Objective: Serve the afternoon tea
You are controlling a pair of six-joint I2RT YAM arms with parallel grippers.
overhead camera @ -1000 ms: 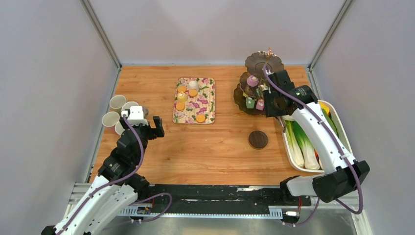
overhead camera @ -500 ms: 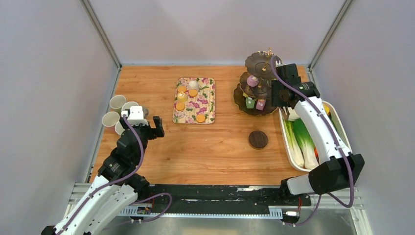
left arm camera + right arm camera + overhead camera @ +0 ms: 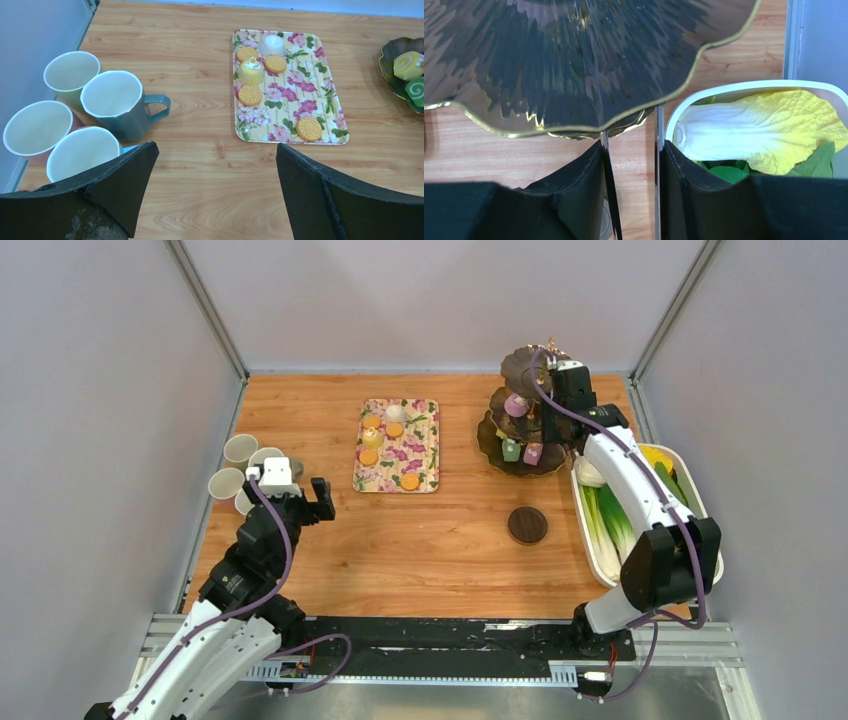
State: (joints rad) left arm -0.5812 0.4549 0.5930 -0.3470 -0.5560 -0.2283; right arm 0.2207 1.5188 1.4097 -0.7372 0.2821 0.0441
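The dark three-tier stand [image 3: 520, 368] stands at the back right with a purple cake [image 3: 516, 405], a green cake [image 3: 511, 450] and a pink cake [image 3: 533, 453] on it. My right gripper [image 3: 556, 428] is at the stand's right side, under the top tier [image 3: 574, 60]. It is part open around thin metal tongs [image 3: 605, 165], whose tips are hidden behind the tier's rim. The floral tray [image 3: 425, 445] holds orange biscuits, a yellow cake [image 3: 250, 71] and a white cake [image 3: 271, 45]. My left gripper [image 3: 310, 502] is open and empty beside the pastel mugs [image 3: 117, 102]. One dark coaster [image 3: 527, 525] lies on the table.
A white tub [image 3: 592, 540] of vegetables stands at the right edge, close to the stand; its rim [image 3: 744, 86] and a pale cabbage [image 3: 764, 130] show just right of my right fingers. Grey walls close in the left, right and back sides.
My right arm has moved back along the stand's right side and slightly down, under the top tier. The left arm has not moved.
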